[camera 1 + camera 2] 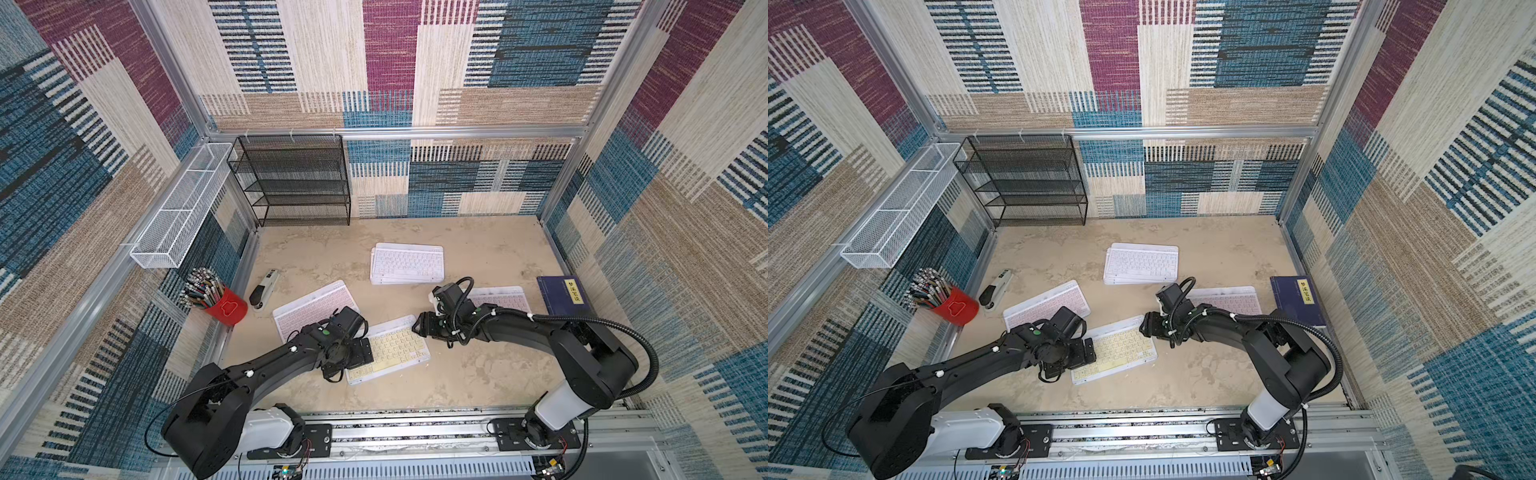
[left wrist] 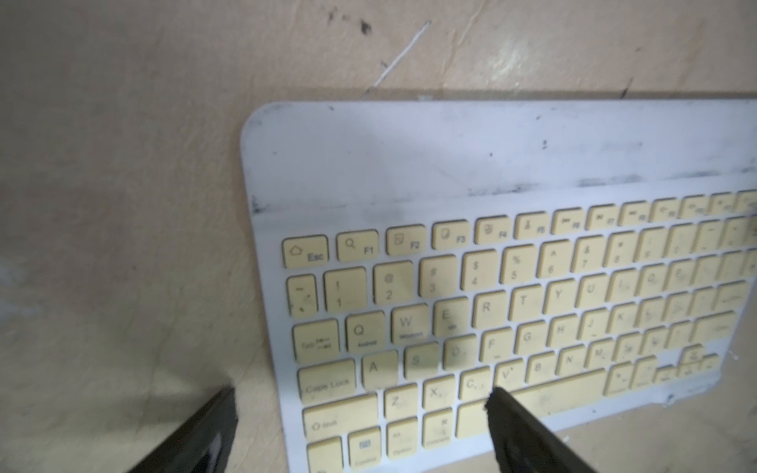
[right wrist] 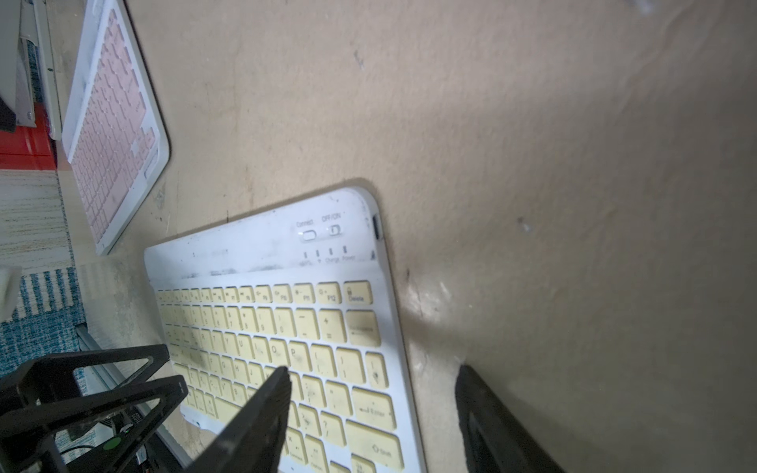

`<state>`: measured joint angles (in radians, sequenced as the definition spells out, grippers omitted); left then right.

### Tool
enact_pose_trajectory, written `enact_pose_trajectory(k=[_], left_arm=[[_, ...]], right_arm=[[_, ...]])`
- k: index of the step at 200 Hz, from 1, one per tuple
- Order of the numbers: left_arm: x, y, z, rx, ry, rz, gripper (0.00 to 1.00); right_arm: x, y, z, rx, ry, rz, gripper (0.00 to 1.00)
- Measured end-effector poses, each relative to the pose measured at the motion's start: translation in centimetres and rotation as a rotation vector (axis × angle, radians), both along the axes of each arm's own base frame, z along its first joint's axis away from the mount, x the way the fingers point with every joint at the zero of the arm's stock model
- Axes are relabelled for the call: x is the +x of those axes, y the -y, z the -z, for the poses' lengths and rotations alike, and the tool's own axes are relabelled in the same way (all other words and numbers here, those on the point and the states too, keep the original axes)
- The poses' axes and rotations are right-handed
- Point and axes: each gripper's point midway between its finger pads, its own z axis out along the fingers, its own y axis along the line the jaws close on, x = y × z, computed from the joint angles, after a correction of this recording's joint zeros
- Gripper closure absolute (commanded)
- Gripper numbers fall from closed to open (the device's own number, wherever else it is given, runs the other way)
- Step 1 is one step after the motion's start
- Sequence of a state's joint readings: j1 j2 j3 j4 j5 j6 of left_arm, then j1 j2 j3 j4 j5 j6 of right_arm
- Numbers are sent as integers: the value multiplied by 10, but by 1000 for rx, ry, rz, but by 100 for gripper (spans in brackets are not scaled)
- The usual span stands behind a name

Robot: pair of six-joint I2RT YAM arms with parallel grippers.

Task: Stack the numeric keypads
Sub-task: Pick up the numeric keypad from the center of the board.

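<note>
A yellow-keyed keypad [image 1: 397, 347] [image 1: 1121, 349] lies slanted on the table near the front. My left gripper [image 1: 360, 352] [image 2: 362, 395] is open across the keypad's left end, one finger [image 2: 516, 426] over the keys and the other over the table. My right gripper [image 1: 419, 326] [image 3: 372, 370] is open across its right end [image 3: 360, 368], one finger [image 3: 262, 413] above the keys and one beside the edge. Neither is shut on it. A pile of white keypads [image 1: 407, 264] lies behind. One pink keypad [image 1: 307, 305] lies left. Another pink keypad [image 1: 503, 297] is partly hidden by my right arm.
A grey-black stapler [image 1: 264, 289] and a red cup of pens [image 1: 226, 308] stand at the left wall. A dark blue book [image 1: 563, 296] lies at the right wall. A black mesh shelf [image 1: 295, 178] and a white mesh basket [image 1: 183, 208] fill the back left corner.
</note>
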<state>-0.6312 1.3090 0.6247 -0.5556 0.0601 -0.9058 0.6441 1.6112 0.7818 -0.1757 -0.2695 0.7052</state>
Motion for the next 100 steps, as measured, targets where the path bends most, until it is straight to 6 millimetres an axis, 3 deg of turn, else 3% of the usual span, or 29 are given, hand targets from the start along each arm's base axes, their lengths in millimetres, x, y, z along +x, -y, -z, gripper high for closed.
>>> enact_pose_trajectory(k=[58, 100], left_arm=[[29, 24, -1, -54, 114, 21, 2], [41, 28, -5, -103, 227, 13, 2]], right_arm=[[-1, -3, 0, 20, 11, -17, 35], [-1, 2, 1, 18, 31, -5, 35]])
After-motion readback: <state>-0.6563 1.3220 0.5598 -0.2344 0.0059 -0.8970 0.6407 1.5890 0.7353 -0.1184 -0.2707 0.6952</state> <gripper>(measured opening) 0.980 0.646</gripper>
